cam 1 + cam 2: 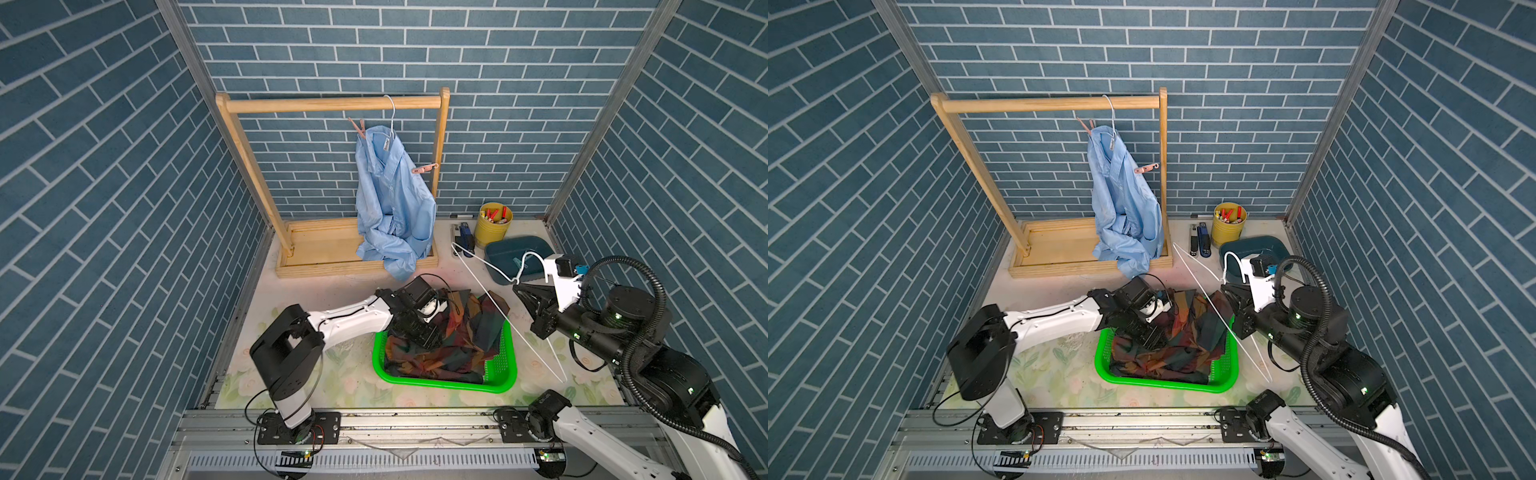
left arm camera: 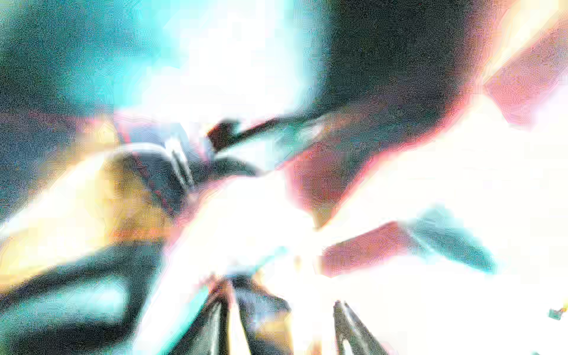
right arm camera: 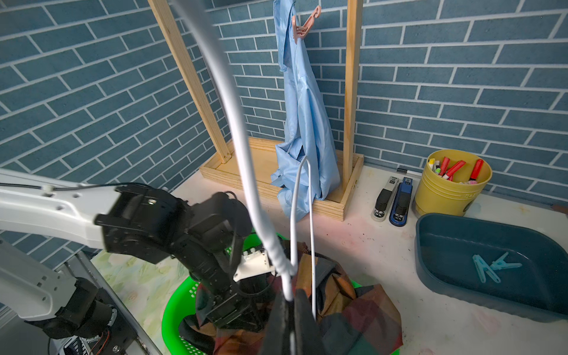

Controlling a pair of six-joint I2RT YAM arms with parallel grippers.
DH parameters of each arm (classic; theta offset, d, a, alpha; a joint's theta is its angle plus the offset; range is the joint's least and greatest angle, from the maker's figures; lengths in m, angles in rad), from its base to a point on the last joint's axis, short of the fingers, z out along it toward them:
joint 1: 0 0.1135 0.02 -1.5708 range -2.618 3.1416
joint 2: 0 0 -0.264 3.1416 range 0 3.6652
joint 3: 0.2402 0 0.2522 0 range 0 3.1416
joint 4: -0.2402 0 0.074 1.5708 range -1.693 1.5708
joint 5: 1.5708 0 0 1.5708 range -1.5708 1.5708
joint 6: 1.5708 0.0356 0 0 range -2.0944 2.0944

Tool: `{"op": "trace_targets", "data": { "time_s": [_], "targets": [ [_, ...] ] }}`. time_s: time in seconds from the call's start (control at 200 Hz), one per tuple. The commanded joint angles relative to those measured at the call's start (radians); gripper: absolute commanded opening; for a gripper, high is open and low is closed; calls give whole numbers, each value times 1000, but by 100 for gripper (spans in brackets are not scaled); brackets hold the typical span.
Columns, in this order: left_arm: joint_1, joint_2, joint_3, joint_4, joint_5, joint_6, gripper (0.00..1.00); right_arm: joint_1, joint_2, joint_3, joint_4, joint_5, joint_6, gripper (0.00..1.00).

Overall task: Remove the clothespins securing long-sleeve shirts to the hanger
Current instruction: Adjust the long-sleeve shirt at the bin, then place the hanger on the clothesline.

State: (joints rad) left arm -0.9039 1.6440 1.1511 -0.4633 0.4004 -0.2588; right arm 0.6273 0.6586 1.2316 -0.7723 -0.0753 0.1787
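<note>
A pale blue long-sleeve shirt (image 1: 392, 195) hangs from a white hanger (image 1: 390, 112) on the wooden rack. Two salmon pink clothespins (image 1: 358, 126) (image 1: 424, 168) pin it at the shoulders. The dark plaid shirt (image 1: 457, 345) lies bunched in the green basket (image 1: 505, 365). My left gripper (image 1: 422, 336) points down onto the plaid cloth; its blurred wrist view shows the fingers apart (image 2: 279, 304). My right gripper (image 3: 290, 302) is shut on the neck of a bare white wire hanger (image 3: 238, 123) held over the basket. Two teal clothespins (image 3: 491, 267) lie in the dark blue bin (image 3: 461, 233).
The wooden rack (image 1: 332, 104) stands at the back on its tray base. A yellow cup (image 1: 492, 226) of red and yellow sticks and two staplers (image 1: 465, 239) sit at the back right beside the blue bin (image 1: 505, 249). Brick-patterned walls close three sides.
</note>
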Motion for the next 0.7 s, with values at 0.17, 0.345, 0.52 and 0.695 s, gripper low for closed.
{"op": "trace_targets", "data": {
  "time_s": [0.17, 0.345, 0.52, 0.695],
  "targets": [
    [5, -270, -12, -68, -84, 150, 96, -1, 29, 40, -5, -49, -5, 0],
    [25, -493, -33, -65, -108, 237, 100, -2, 67, 43, -12, -105, -20, 0],
    [37, -637, 12, -48, -67, 528, 100, -1, 115, 23, 22, -284, -49, 0],
    [170, -558, 166, -62, 291, 623, 97, 0, 162, 18, 71, -489, -58, 0]
  ]
}}
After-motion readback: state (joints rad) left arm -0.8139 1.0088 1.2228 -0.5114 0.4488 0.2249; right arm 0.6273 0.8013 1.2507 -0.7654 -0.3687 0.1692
